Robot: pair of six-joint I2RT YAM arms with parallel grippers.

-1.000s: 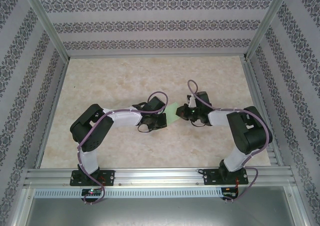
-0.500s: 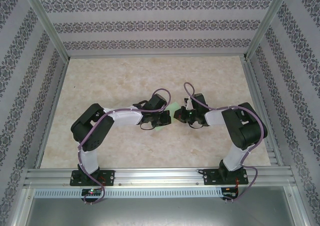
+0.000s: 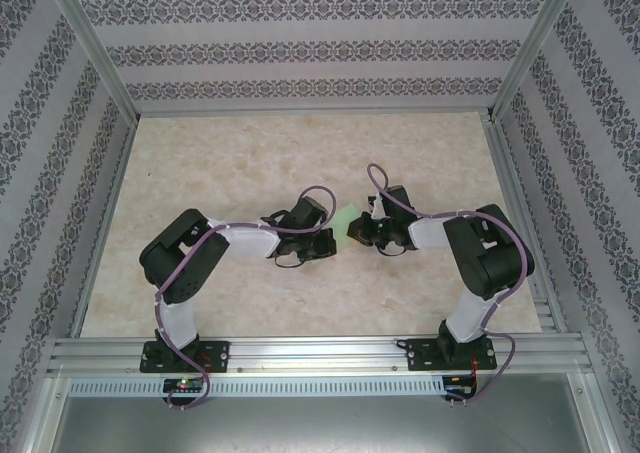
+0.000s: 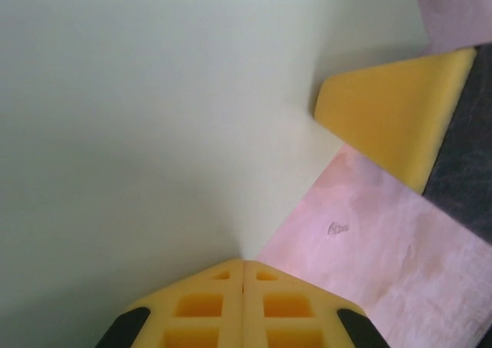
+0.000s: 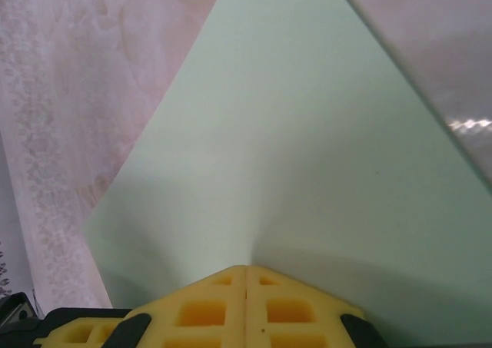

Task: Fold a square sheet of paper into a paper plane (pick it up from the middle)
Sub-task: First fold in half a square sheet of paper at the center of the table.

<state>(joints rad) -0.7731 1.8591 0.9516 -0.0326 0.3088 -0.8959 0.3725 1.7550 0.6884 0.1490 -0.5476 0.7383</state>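
Left grip: the left gripper [image 4: 244,265] has its yellow fingers pressed together on the thin pale green square sheet of paper [image 4: 154,133]. The pinch looks shallow, so the sheet could slip out.
Right grip: the right gripper [image 5: 246,271] is clamped on the sheet's opposite side. Pulling apart could tear the paper, and crowding together could buckle it.
Sheet: it lies between both grippers on the middle of the pale marbled table [image 3: 230,153]. It is bowed, so a crease may land crooked.
Table beyond: a dropped sheet would lie flat and be hard to lift.
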